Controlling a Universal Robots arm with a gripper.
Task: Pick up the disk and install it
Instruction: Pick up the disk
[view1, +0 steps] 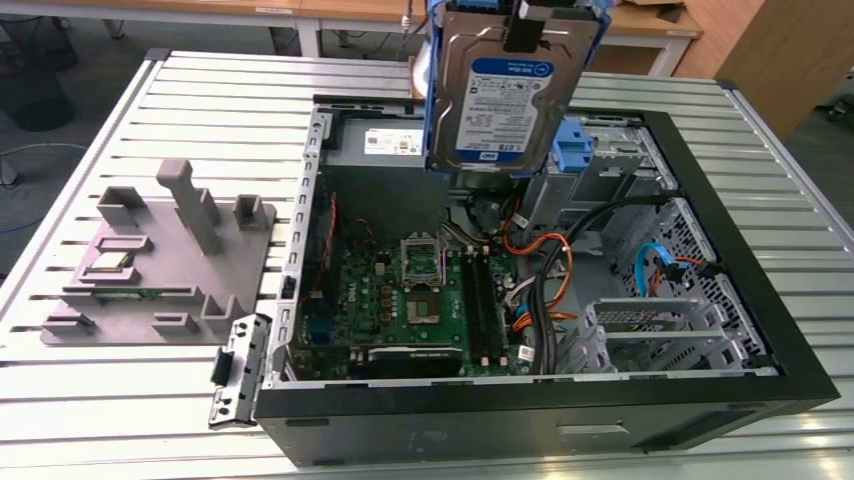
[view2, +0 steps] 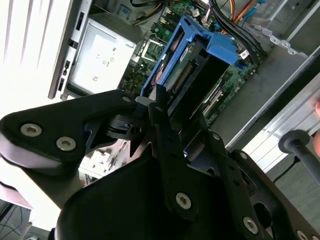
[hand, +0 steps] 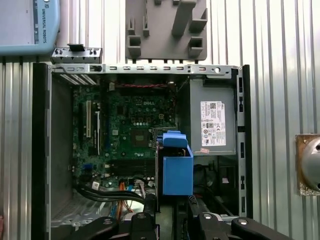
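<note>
One disk (view1: 514, 100) hangs upright at the exterior view's top centre, pincer (view1: 525, 28) clamped on it, probably to clear the open case (view1: 467, 432).

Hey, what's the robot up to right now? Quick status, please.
Fingers shut on the disk. Disk upright above the open computer case. Cables lie in the case below.

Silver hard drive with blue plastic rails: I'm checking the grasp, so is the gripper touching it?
Touching. In the second wrist view the gripper pinches the silver, blue-railed disk between its black fingers, no gap visible.
</note>
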